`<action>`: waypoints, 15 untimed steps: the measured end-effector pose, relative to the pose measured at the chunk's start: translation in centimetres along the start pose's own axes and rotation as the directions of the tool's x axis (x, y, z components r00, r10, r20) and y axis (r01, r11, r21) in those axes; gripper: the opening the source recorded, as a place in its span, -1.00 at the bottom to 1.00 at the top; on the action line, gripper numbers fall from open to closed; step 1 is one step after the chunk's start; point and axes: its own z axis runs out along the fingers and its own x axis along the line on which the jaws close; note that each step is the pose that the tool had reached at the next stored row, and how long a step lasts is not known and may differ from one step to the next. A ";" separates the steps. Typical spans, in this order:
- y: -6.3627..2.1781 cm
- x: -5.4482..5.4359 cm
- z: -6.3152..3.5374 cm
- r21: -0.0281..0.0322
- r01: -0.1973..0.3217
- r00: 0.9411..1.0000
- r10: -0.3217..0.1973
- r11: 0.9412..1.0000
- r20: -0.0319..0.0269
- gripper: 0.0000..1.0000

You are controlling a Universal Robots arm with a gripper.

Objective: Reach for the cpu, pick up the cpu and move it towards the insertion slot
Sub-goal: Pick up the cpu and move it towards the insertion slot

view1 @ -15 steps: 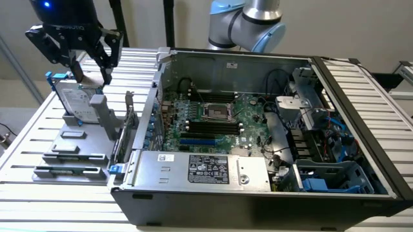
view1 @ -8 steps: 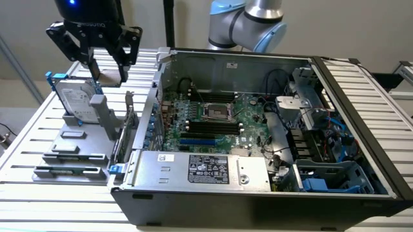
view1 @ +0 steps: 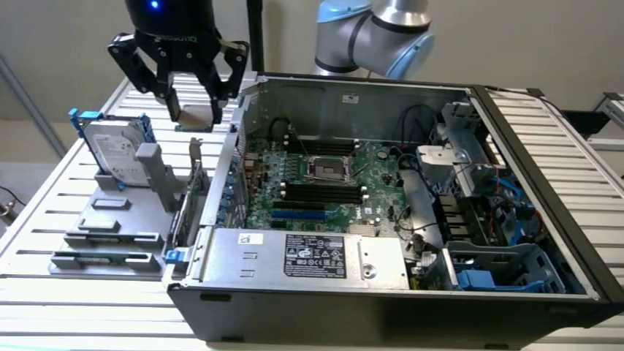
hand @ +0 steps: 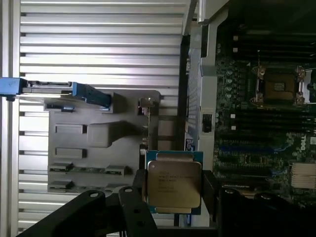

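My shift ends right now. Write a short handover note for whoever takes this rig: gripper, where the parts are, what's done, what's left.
Gripper: black fingers shut on the small square silver-topped cpu, lifted above the slatted table, outside the open computer case.
Insertion slot: square socket with a shiny metal frame on the green motherboard, nothing in it.
Grey parts holder with the upright silver hard drive stands below the gripper.
Done: reach and pickup.
Left: carrying the cpu over to the slot.

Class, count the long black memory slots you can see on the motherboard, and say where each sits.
About 8 visible: four beyond the insertion slot, four on its near side, toward the power supply. More may be hidden or merged together.
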 end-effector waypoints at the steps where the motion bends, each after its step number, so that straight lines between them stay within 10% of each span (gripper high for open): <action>1: 0.00 -0.5 -0.02 -0.001 0.000 1.000 0.000 1.000 0.000 0.09; 15: 0.10 -6.8 -0.13 -0.005 0.000 1.000 0.000 1.000 0.000 0.09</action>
